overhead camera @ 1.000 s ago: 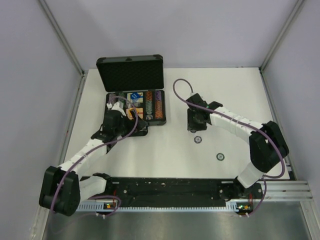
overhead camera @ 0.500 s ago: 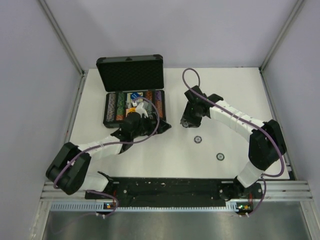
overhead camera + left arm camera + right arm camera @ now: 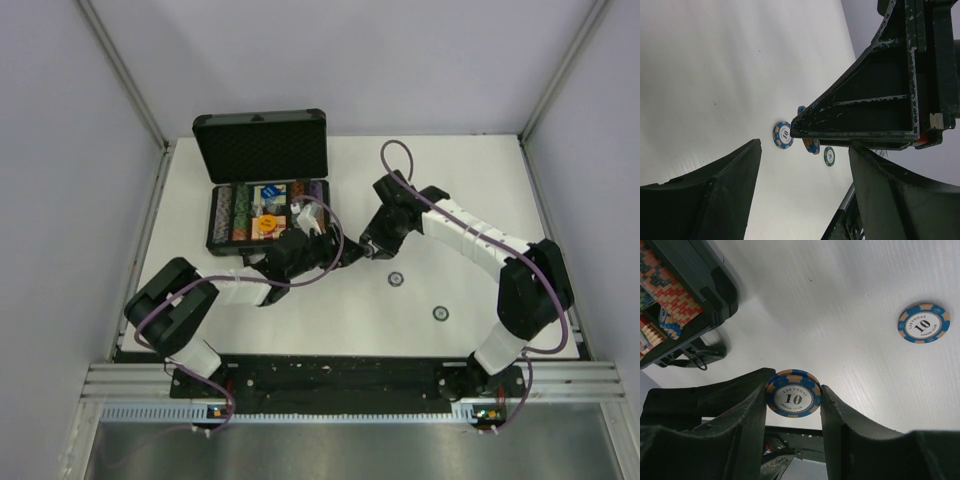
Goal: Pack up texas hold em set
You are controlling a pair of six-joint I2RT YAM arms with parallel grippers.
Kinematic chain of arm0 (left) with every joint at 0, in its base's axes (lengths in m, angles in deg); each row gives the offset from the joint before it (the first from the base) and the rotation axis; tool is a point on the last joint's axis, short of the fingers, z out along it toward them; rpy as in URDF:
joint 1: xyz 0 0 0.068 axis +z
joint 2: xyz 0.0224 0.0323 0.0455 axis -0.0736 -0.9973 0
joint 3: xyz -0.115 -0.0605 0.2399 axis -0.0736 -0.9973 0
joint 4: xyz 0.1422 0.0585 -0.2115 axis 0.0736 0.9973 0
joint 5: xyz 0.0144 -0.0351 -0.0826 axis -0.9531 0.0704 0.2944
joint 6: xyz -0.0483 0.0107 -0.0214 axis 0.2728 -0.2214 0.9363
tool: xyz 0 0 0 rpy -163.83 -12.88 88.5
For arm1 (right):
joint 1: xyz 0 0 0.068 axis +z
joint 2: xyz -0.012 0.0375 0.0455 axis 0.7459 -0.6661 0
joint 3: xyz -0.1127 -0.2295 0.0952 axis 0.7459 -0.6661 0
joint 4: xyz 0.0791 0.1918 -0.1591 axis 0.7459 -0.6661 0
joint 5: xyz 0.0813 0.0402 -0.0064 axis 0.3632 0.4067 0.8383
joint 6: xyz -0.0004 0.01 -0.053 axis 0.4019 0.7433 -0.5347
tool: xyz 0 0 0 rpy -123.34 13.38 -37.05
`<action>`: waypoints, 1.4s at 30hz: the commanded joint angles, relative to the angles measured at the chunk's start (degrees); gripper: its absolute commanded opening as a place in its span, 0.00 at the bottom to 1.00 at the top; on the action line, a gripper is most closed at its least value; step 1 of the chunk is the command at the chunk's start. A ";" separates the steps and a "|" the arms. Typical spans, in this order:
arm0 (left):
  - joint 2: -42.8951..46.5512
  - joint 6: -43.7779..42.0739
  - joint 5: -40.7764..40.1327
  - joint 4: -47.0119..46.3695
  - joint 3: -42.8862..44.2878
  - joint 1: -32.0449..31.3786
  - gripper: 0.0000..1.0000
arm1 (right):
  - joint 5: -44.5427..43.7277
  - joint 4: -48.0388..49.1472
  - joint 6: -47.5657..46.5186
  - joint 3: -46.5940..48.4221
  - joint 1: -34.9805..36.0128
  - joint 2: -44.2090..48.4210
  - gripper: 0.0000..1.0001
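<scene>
Right gripper (image 3: 371,247) clamped on blue-orange "10" chip (image 3: 793,400), held over table (image 3: 840,300) just right of open briefcase (image 3: 262,147). Left gripper (image 3: 805,147) spread wide, held chip's edge between fingertips but not yet gripped, facing right gripper at close range. Second "10" chip (image 3: 924,323) flat on table nearby. Green chip (image 3: 440,313) lies apart, nearer arm bases. Chip rows (image 3: 238,212) sit inside case.

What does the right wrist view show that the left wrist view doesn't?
Only the right wrist view: a corner of the case with its chip rows, and the right gripper shut on the held chip, whose "10" face can be read.
Only the left wrist view: a green chip on the table, and the left gripper open and not yet gripping.
Both: the loose chip marked "10" lying on the white table. The left wrist view seems to catch just an edge of the held chip.
</scene>
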 commanded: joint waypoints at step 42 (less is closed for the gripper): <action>13.42 -57.66 0.15 55.88 24.22 10.51 0.00 | -8.33 4.99 -16.03 -11.14 -12.75 23.54 0.77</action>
